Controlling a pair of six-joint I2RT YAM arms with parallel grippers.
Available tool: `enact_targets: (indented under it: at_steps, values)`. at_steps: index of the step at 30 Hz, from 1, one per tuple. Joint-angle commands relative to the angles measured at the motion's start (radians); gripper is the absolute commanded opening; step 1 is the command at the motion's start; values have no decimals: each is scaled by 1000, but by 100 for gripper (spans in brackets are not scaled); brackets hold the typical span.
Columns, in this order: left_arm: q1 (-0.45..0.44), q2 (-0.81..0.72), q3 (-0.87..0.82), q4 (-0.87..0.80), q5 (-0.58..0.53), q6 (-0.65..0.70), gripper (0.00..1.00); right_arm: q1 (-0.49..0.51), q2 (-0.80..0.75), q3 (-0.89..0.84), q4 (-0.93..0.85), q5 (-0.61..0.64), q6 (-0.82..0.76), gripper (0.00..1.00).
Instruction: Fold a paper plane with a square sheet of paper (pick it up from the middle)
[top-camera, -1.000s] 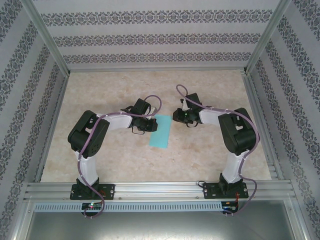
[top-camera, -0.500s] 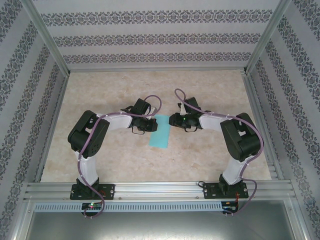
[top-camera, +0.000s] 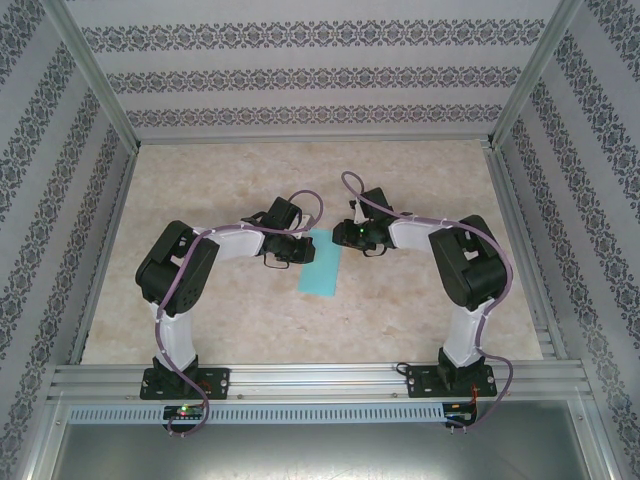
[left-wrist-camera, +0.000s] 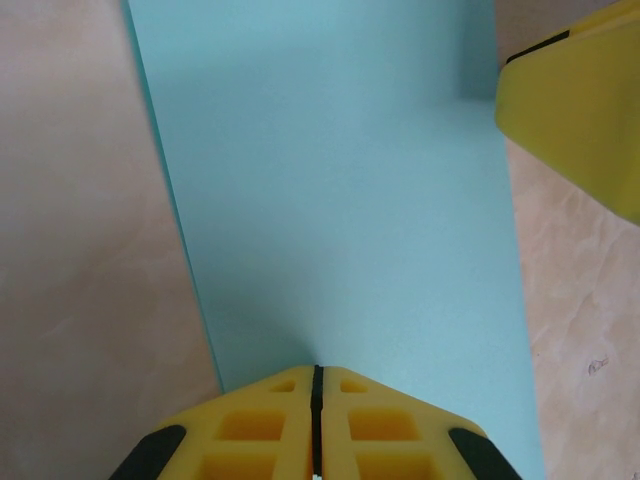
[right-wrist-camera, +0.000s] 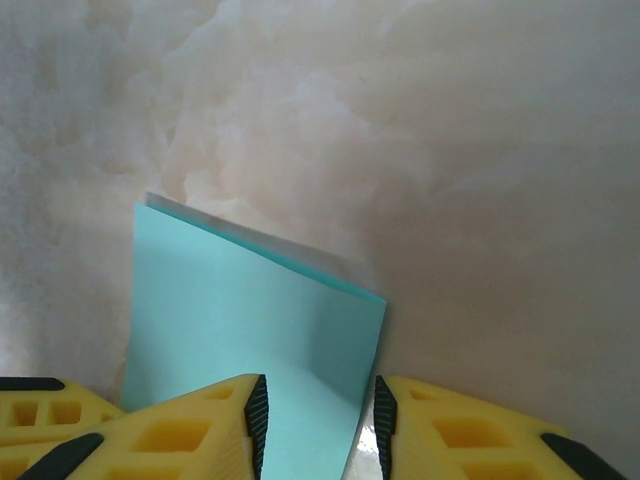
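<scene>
Overhead view: 1 teal-blue sheet of paper (top-camera: 320, 268) lies flat on the marbled tabletop (top-camera: 250, 180), just left of frame centre. It presents as a narrow rectangle, with its long side running from upper right to lower left. The 2 arms reach in from either side and meet at its upper end.

Left gripper (top-camera: 300, 252): positioned at the sheet's left long edge, near the top. In the left wrist view the jaws are clenched together, with only a thin dark line between the 2 yellow tips at bottom centre (left-wrist-camera: 316, 385). The tips sit on the sheet (left-wrist-camera: 340, 200), in from its edge. I cannot tell whether any layer is pinched between them. The paper extends away up the frame, smooth and unmarked, with bare tabletop on both sides.

Right gripper (top-camera: 345, 236): positioned at the sheet's upper right corner. In the right wrist view the jaws stand apart, released (right-wrist-camera: 320, 405). The right edge of the sheet (right-wrist-camera: 240, 320) runs through the gap between the black pads. No contact with either pad is confirmed. At the sheet's far edge 2 layers are visible, the upper one slightly offset from the lower, so the sheet is doubled over.

1 yellow finger (left-wrist-camera: 580, 110) of the right gripper shows at the upper right of the left wrist view, at the sheet's far right corner.
</scene>
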Motion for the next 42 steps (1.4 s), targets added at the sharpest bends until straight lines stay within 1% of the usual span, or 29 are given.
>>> enact_targets:
  at_steps: [1, 8, 16, 23, 32, 36, 42]
  values:
    - [21, 82, -69, -204, -115, 35, 11, 18, 36, 33, -11, 18, -17, 37]
    - [21, 84, -69, -201, -114, 34, 11, 37, 25, 42, -13, -17, -8, 38]
    - [20, 92, -67, -196, -109, 35, 11, 40, -21, 8, 9, -49, 27, 38]
    - [21, 96, -65, -192, -104, 33, 11, 42, -66, -47, 69, -86, 93, 38]
    - [21, 101, -65, -184, -97, 33, 11, 59, -113, -86, 40, -40, 106, 39]
    - [20, 102, -66, -183, -97, 32, 11, 65, -109, -101, 77, -57, 125, 39]
    - [22, 96, -73, -176, -91, 31, 11, 79, -100, -117, 83, -57, 132, 39]
